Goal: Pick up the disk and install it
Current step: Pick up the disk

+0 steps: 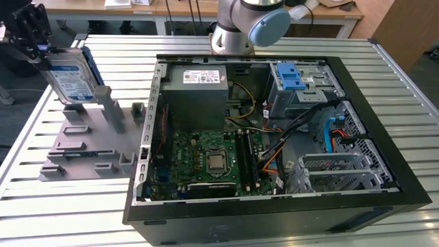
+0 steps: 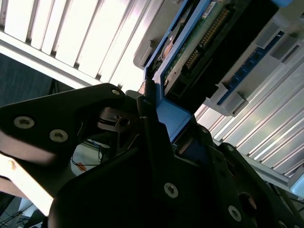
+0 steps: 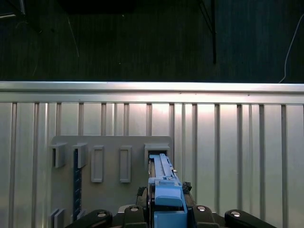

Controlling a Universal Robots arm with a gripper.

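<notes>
The disk (image 1: 69,77), a silver drive with a white-and-blue label and a blue carrier frame, hangs upright at the exterior view's left. It is lifted just above the grey holder plate (image 1: 89,149). My black gripper (image 1: 31,38) is shut on its top end. The second wrist view shows the disk's green circuit-board side (image 2: 199,52) and blue frame between the dark fingers (image 2: 147,118). In the first wrist view the blue frame edge (image 3: 165,187) sticks out from my gripper (image 3: 166,216), above a slot of the grey holder plate (image 3: 109,166).
An open black computer case (image 1: 370,154) lies on the slatted metal table (image 1: 61,206). Inside it are a grey power-supply box (image 1: 199,98), a green motherboard (image 1: 213,159), cables and a drive cage with a blue latch (image 1: 289,77). The arm's base (image 1: 237,31) stands behind the case.
</notes>
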